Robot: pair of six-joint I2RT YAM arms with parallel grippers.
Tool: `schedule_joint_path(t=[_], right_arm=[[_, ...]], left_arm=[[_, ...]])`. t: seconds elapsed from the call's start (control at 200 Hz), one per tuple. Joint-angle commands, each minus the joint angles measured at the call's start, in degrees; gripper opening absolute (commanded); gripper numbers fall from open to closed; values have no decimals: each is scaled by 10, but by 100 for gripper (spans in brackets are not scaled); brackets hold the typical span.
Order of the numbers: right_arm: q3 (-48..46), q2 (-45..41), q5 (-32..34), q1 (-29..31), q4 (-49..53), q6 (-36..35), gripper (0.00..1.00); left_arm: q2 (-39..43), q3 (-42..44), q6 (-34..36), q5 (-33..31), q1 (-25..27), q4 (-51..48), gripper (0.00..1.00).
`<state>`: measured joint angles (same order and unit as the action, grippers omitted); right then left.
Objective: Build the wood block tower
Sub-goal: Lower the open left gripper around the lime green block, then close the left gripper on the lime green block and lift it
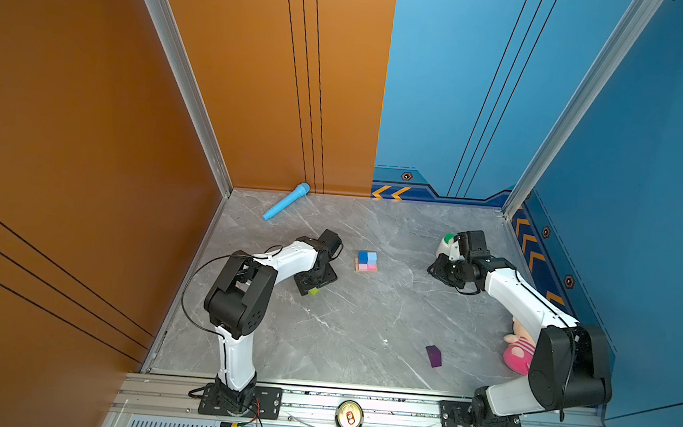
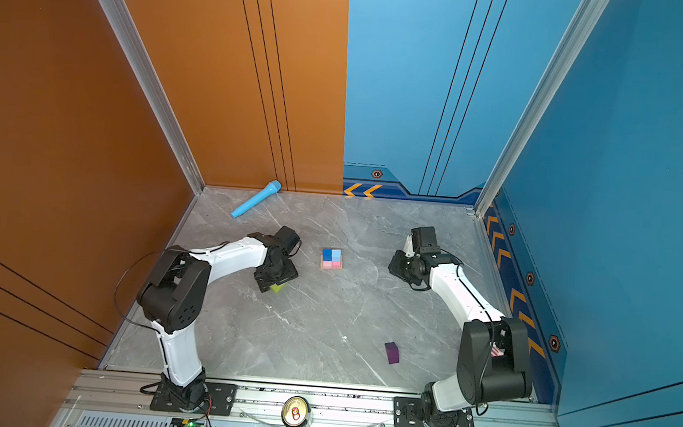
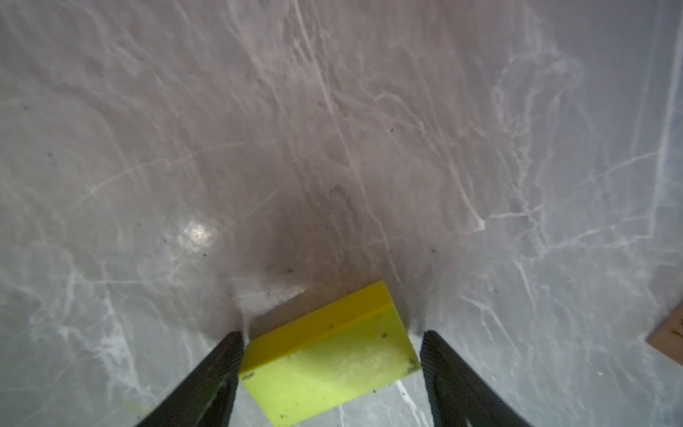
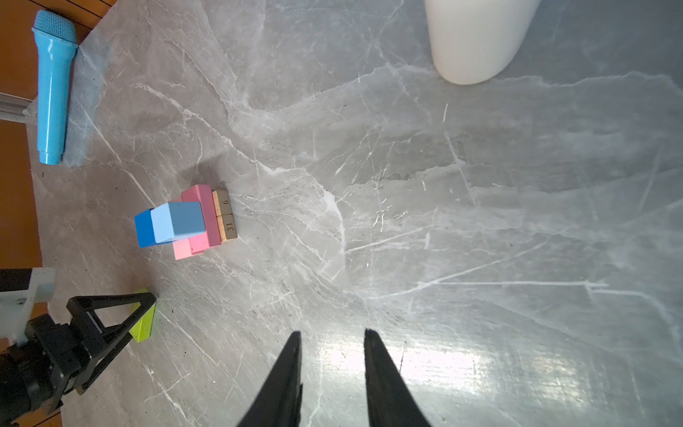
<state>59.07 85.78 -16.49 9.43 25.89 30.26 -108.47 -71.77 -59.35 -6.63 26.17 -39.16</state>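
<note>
We judge the build a little over half done: the tower stands mid-desk with tan bars at the bottom, pink bars over them and the dark-blue cube and light-blue cube on top. The lime-green bar and the dark-purple peaked block are still loose on the desk. Our left arm bends down just left of the tower, its left pincer spread wide astride the lime-green bar, which lies flat and skewed between the fingers, not yet clamped. Our right arm reaches to the far right beside the white bottle, its right pincer narrowly parted and empty, well apart from the purple block.
</note>
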Motion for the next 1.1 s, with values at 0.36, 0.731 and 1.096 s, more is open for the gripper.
schedule_joint_path(t=[0.36,0.731,1.096], right_arm=[[1,-6,3,-3,13,1,31],[-4,-16,9,-4,21,-1,31],[-4,-17,9,-4,24,-1,31]], left_arm=[[-40,-51,74,28,-8,-15,73],[-78,-100,123,58,1,-15,75],[-16,-93,125,10,1,-43,77]])
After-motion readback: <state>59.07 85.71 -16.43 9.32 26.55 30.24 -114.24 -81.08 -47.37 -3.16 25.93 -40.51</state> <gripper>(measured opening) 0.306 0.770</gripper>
